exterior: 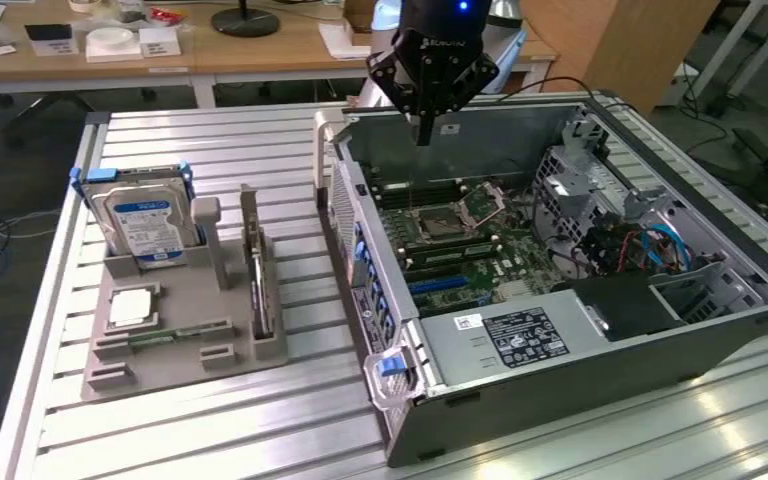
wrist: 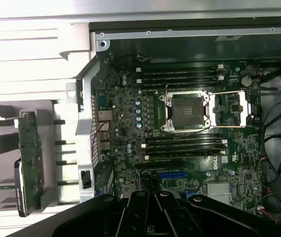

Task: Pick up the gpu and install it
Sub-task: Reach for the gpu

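While gripper [exterior: 424, 138] hangs clenched, empty, over case [exterior: 558, 400], gpu [exterior: 261, 290] stands edge-on in holder [exterior: 184, 300], face hidden.

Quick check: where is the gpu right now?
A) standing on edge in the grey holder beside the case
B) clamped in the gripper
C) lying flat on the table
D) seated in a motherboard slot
A: the gpu stands on edge in the grey holder, while the gripper hangs shut and empty over the open case.
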Available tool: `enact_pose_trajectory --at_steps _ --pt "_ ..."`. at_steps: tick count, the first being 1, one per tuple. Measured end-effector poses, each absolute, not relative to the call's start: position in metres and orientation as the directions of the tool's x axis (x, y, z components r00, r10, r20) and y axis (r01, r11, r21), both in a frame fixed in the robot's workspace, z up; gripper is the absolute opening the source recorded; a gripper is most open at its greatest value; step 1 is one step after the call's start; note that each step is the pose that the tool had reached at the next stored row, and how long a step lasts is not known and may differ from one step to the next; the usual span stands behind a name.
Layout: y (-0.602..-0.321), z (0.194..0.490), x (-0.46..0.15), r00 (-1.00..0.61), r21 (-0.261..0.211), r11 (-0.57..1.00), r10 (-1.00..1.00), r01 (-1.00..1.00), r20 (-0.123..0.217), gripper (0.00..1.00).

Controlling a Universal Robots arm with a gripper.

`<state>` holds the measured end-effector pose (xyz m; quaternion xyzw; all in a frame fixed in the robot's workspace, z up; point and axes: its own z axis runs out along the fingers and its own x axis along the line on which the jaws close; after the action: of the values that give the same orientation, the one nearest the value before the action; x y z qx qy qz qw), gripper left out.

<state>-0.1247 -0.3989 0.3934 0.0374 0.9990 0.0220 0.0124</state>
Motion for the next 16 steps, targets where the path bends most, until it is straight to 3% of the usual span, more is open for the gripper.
enact_pose_trajectory --at_steps 16 --pt "-0.399 0.393 -0.157 -0.997 0.045 0.996 0.075 0.074 -0.023 0.11"
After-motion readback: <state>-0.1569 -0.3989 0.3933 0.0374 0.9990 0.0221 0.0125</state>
